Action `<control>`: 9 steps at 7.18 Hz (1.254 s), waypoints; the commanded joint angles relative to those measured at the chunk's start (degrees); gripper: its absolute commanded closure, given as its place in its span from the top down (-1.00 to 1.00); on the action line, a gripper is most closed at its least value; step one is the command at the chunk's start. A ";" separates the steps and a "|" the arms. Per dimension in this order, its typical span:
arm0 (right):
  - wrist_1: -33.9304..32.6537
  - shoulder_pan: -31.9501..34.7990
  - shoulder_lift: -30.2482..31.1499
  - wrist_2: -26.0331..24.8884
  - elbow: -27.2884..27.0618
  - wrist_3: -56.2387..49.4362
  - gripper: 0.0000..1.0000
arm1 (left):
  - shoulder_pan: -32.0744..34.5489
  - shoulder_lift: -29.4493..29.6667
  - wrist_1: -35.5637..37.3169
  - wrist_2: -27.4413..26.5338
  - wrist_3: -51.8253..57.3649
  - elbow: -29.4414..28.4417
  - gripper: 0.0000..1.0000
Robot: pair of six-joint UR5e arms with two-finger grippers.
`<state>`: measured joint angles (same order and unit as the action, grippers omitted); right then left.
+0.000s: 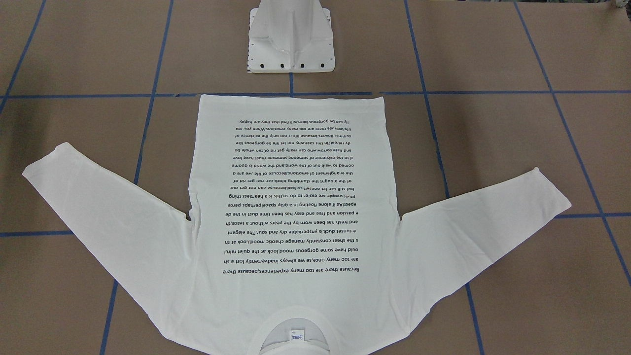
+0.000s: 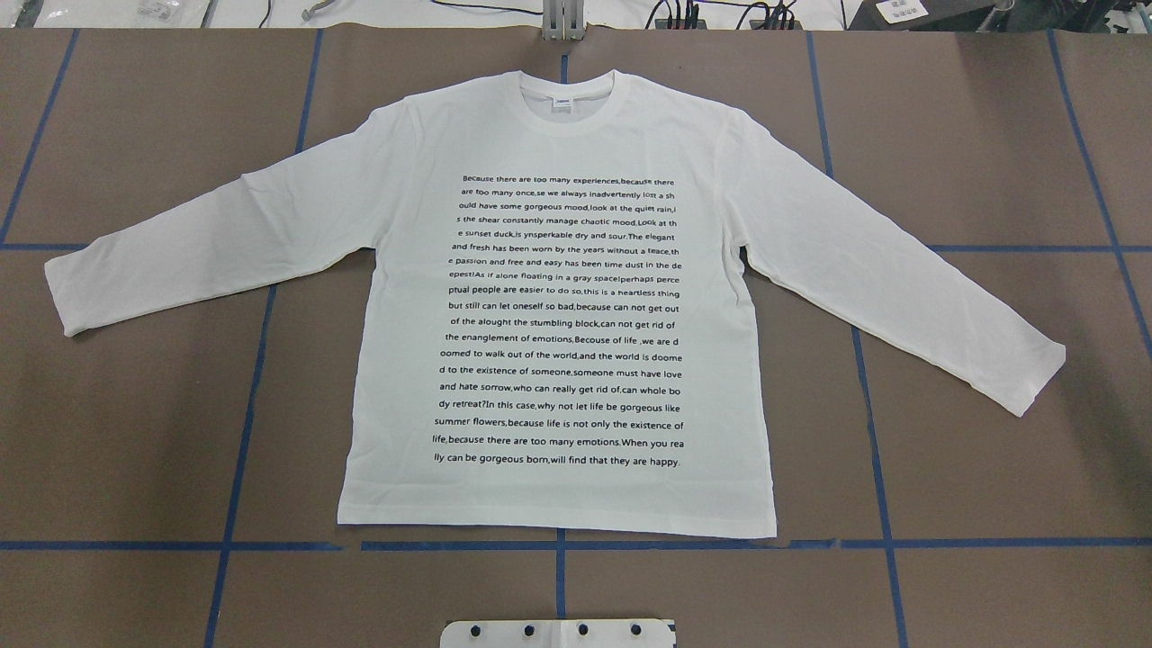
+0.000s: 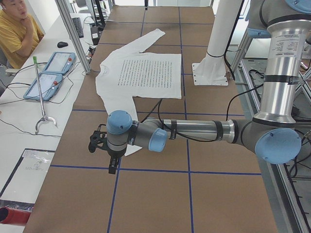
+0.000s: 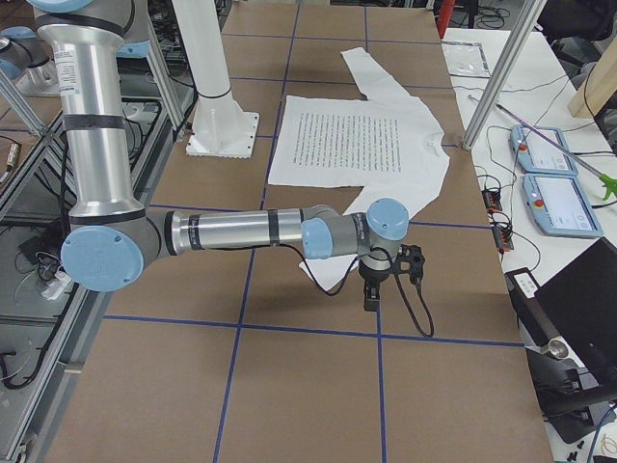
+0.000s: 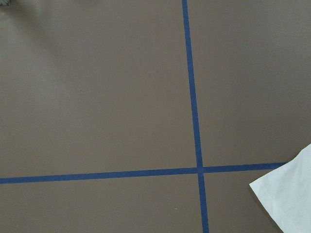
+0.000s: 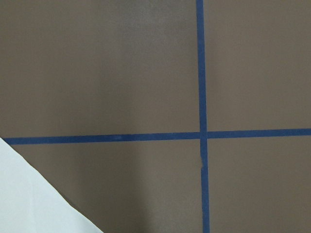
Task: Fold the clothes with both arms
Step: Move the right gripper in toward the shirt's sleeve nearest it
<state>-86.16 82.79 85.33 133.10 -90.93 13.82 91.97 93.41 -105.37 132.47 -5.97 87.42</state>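
The white long-sleeved shirt (image 2: pixel 558 306) is laid flat on the brown counter (image 2: pixel 135 432), printed side up, just beyond the white pedestal base (image 2: pixel 558 633). Its collar (image 2: pixel 565 94) is turned away from the base, and its hem is set just short of a blue tape line (image 2: pixel 990 542). Both sleeves are spread outward and slanted back toward the robot's side, ending in the left cuff (image 2: pixel 67 301) and the right cuff (image 2: pixel 1035 382).

The left arm (image 3: pixel 194 130) is stretched low across the counter. The left end effector (image 3: pixel 112 167) is pointed downward above the counter, close to the left cuff. Whether its opening is wide or narrow cannot be told. The right arm (image 4: pixel 231 231) is stretched out likewise at the other end. The right end effector (image 4: pixel 369 299) is held above the counter near the right cuff, and its opening cannot be told either.

In the left wrist view a corner of white fabric (image 5: pixel 289 194) is seen at the lower right beside crossed tape lines. In the right wrist view a corresponding white corner (image 6: pixel 29 194) is seen at the lower left.
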 commanded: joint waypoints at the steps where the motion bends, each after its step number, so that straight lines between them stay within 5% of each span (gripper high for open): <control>1: -0.50 0.09 0.10 -0.03 -0.83 -0.02 1.00 | -0.12 0.19 0.51 1.12 -0.27 1.51 1.00; 4: 0.47 -1.30 1.60 1.28 -2.06 0.25 1.00 | -0.39 -0.07 0.25 1.30 -0.45 1.43 1.00; 6: 3.35 -8.32 3.51 2.51 -3.28 4.95 1.00 | -4.14 -0.34 -1.15 4.45 -0.44 1.87 1.00; 9: 23.41 -16.05 10.10 1.73 -2.68 23.91 0.97 | -4.25 -0.42 -1.16 4.55 -0.62 3.02 1.00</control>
<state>-71.81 70.70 92.47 135.40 -93.85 29.35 87.83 93.05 -106.53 136.89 -6.49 90.18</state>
